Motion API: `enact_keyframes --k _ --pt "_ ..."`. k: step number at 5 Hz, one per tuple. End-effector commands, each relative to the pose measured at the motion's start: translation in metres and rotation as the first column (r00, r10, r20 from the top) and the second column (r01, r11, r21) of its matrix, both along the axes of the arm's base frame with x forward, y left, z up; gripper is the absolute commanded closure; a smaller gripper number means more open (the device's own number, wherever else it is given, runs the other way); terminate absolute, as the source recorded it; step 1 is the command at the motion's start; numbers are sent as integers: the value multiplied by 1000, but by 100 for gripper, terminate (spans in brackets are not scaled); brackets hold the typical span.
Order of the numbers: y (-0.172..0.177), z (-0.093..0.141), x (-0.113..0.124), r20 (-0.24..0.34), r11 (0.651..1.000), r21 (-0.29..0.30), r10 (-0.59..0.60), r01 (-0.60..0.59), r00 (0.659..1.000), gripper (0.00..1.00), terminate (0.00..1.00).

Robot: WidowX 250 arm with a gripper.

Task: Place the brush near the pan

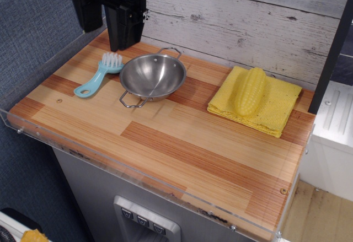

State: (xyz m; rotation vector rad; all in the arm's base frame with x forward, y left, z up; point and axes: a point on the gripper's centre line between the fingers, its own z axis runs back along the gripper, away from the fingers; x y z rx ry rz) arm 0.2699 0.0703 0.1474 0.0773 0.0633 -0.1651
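The light blue brush (pixel 98 76) with white bristles lies flat on the wooden tabletop, bristle end touching or almost touching the left rim of the steel pan (pixel 153 76). The pan stands upright with two wire loop handles, at the back left of the table. My black gripper (pixel 105 35) hangs in the air above and behind the brush, at the back left corner. Its two fingers stand apart with nothing between them.
A yellow corn cob (pixel 251 90) lies on a folded yellow cloth (pixel 276 109) at the back right. A clear plastic rim (pixel 138 173) runs along the table's front and left edges. A plank wall stands behind.
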Motion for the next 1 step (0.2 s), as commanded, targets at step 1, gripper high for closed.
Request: enact_keyframes --k 1 --pt "-1 15 -1 38 1000 11 -11 11 999 0 100"
